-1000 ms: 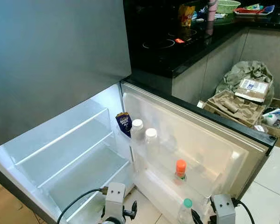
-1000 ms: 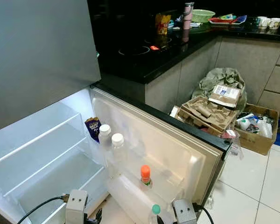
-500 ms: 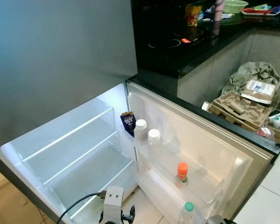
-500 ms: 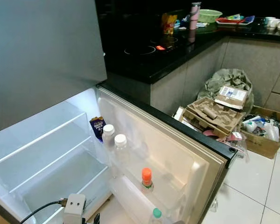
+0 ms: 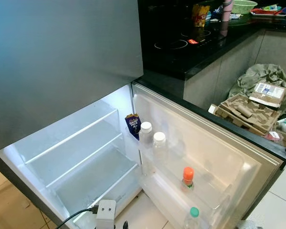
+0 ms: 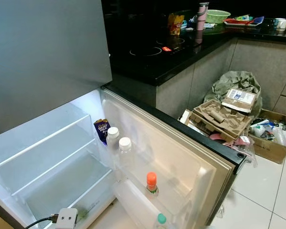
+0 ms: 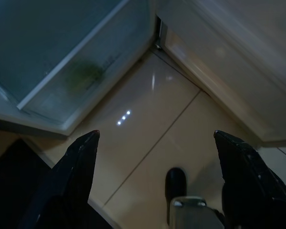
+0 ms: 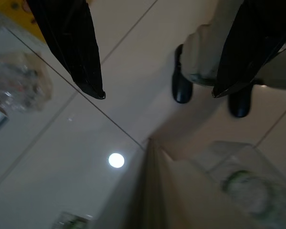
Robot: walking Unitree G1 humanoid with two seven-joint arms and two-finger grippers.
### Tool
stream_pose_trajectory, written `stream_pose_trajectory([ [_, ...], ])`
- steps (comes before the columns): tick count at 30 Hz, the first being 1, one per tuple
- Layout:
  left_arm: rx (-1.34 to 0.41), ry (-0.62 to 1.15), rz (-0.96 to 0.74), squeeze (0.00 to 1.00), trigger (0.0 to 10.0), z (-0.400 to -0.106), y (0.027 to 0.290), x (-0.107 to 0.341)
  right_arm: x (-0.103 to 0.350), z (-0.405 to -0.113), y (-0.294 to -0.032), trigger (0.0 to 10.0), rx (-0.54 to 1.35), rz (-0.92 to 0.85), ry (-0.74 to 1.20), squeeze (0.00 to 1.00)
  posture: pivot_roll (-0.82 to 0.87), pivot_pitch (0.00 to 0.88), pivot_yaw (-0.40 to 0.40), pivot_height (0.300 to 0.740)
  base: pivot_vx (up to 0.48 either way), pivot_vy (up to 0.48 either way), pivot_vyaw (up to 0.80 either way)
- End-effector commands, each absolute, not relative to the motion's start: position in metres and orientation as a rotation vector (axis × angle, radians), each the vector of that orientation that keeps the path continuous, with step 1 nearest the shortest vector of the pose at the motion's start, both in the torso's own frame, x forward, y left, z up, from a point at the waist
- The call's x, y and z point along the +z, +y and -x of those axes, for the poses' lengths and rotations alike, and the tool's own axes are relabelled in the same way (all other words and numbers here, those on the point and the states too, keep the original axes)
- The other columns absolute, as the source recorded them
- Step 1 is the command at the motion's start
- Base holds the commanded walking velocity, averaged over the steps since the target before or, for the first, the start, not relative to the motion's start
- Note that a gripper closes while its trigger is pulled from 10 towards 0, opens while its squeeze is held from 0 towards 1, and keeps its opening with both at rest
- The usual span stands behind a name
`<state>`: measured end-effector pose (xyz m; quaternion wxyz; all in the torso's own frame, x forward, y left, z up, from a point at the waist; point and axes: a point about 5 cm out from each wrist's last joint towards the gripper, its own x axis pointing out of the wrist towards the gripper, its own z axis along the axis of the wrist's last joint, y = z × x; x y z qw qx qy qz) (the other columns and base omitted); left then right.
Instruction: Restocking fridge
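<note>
While fridge (image 5: 76,157) is standing open w/ door (image 5: 205,157) swung wide, two white-cap bottles (image 5: 152,143), an orange-cap bottle (image 5: 187,177) & a green-cap one (image 5: 192,217) are sitting in door racks. Left gripper (image 7: 155,143) & right gripper (image 8: 157,90) are hanging over floor tiles (image 7: 148,138), jaws spread, holding nothing.

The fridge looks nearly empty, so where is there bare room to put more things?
The glass shelves inside the fridge lie bare, as does the bottom compartment. The door rack is busier: a purple packet and two white-capped bottles crowd its hinge end, with an orange-capped bottle further along. Between those bottles is a free stretch.
</note>
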<state>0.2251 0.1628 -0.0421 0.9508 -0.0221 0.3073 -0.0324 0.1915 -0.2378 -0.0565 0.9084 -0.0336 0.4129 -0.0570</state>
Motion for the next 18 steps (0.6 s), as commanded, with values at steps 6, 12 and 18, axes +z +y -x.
stream_pose_trajectory([
  [6, -0.074, 0.646, 0.03, 0.0, 10.0, -0.2219, 0.1681, -0.0448, -0.057, -0.1941, -0.233, 10.0, -0.151, 0.032, 0.831, 0.0, -0.06, 0.126, 0.064, 0.717, -0.366, 0.0, 0.0],
  [12, -0.082, 0.635, 0.03, 0.0, 10.0, -0.2254, 0.1658, -0.042, -0.0573, -0.1955, -0.2301, 10.0, -0.149, 0.024, 0.827, 0.0, -0.05, 0.126, 0.064, 0.717, -0.368, 0.0, 0.0],
  [18, -0.085, 0.631, 0.032, 0.0, 10.0, -0.2268, 0.1653, -0.0407, -0.0585, -0.1958, -0.2275, 10.0, -0.143, 0.018, 0.829, 0.0, -0.05, 0.126, 0.067, 0.717, -0.363, 0.0, 0.0],
])
